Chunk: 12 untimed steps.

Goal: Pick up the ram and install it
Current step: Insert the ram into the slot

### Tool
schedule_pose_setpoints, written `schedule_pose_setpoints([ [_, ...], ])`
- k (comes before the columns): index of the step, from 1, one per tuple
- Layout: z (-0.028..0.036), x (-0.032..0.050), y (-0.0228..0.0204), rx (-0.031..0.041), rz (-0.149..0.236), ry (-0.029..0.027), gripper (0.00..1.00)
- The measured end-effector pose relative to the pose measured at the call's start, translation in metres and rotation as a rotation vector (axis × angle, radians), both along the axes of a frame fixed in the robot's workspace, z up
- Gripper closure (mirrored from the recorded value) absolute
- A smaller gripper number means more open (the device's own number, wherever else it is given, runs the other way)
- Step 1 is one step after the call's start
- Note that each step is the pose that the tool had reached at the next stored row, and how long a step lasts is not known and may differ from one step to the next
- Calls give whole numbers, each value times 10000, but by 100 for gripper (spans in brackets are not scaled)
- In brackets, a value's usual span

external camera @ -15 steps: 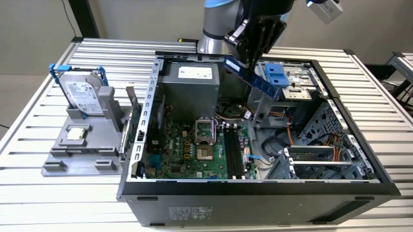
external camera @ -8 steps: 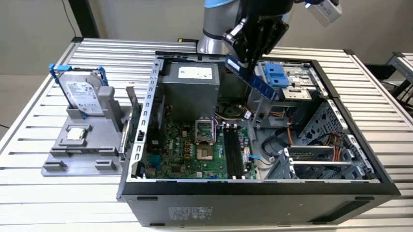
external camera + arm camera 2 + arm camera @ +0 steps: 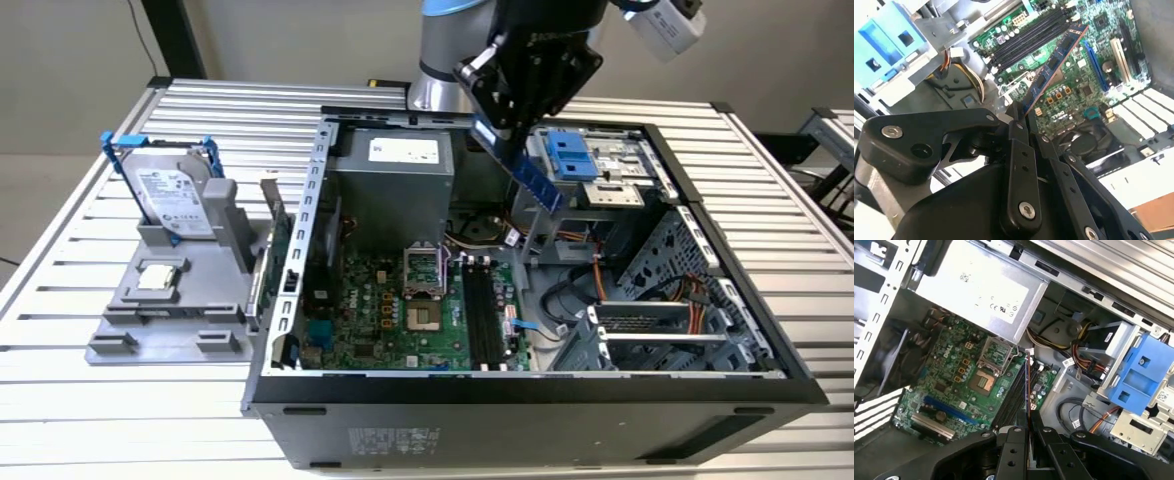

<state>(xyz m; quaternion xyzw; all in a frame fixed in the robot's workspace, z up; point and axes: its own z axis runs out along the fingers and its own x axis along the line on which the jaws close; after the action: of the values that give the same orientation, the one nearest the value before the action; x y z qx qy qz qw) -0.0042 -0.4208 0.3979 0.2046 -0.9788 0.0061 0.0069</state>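
surface [image 3: 134, 420]: slatted metal top, carrying everything.
case [image 3: 534, 410]: open tower lying on its side at mid-surface, interior facing up.
stand [image 3: 160, 300]: grey fixture at the exterior view's left, apart from the case.
hard drive [image 3: 174, 195]: upright in the stand, blue rails.
motherboard [image 3: 387, 310]: green, flat on the case floor; CPU socket open.
gripper [image 3: 514, 130]: black, above the case's rear half, over the interior.
fingers [image 3: 1018, 145]: clamped together on one end of the ram.
ram [image 3: 534, 175]: blue stick, tilted, hanging from the fingers above the case; free end near the blue drive caddy [image 3: 567, 155] in the exterior view. Seen in both wrist views [image 3: 1054, 62] [image 3: 1027, 390], above the board, not seated.
slots [image 3: 483, 310]: black strips beside the socket, below the ram, apart from it.
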Motion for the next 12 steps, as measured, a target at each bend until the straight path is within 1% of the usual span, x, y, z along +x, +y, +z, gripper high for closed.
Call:
schedule_pose_setpoints([
  [2,-1,0,0,0,-342,0,100],
  [5,-4,0,-3,4,-724,-1,100],
  [12,-6,0,-26,1,-1302,0,100],
])
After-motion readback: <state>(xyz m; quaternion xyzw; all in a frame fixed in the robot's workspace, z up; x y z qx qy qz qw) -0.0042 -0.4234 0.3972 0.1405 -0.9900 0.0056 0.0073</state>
